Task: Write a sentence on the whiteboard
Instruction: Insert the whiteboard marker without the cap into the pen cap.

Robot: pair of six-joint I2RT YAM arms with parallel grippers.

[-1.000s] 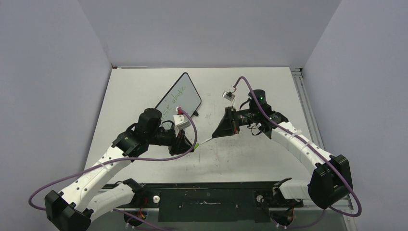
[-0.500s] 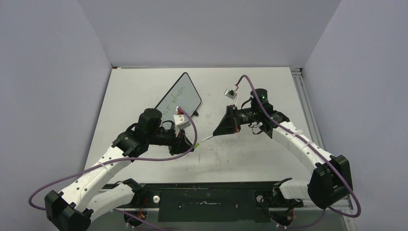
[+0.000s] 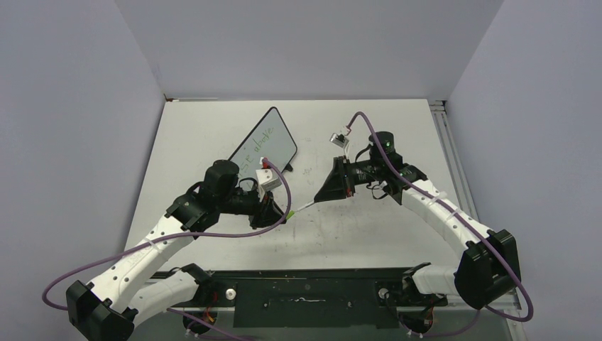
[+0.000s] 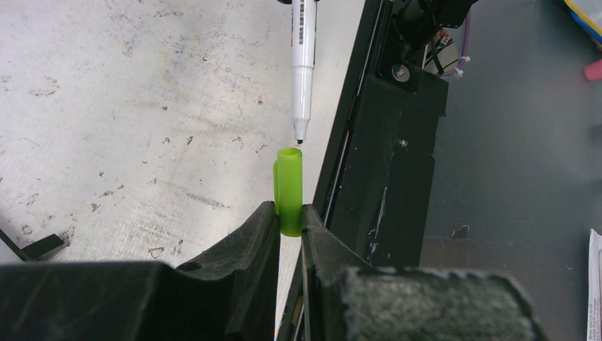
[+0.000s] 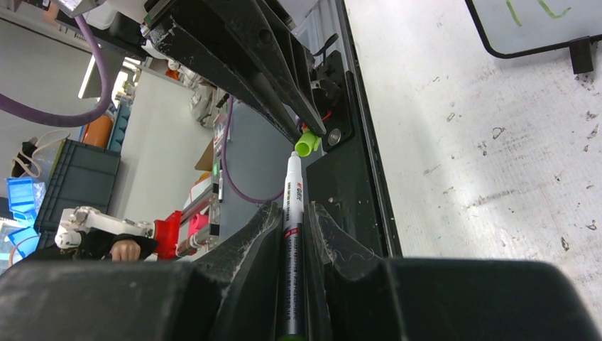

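- Pinching a green cap (image 4: 289, 188) by its lower end, the left gripper (image 4: 289, 213) has its jaws clenched on the cap. The open mouth of the cap faces 12 o'clock in the left wrist view.
- The right gripper (image 5: 292, 209) is clenched on the barrel of a white marker (image 5: 292, 177), which sticks out past the fingers toward 12 o'clock in the right wrist view.
- In the left wrist view the bare tip of the marker comes down from 12 o'clock. It stops just short of the cap's rim, a little to the 3 o'clock side, and is not inside the cap.
- From above, the two grippers face each other near the middle of the scuffed table (image 3: 369, 234). The left one sits at 8 o'clock of the right one, with the marker spanning the gap between them.
- The whiteboard (image 3: 282, 145) rests on the table at about 11 o'clock of the left gripper, clear of both grippers. Its long side runs from 7 to 1 o'clock.
- The sentence (image 3: 255, 145) shows as thin green lettering on the board's face, partly readable from above.
- The right wrist view catches one rounded corner of the board at 1 o'clock, with a few green strokes and a small black foot (image 5: 581, 55) on the tabletop.
- Purple cables (image 3: 213, 234) loop along both arms.
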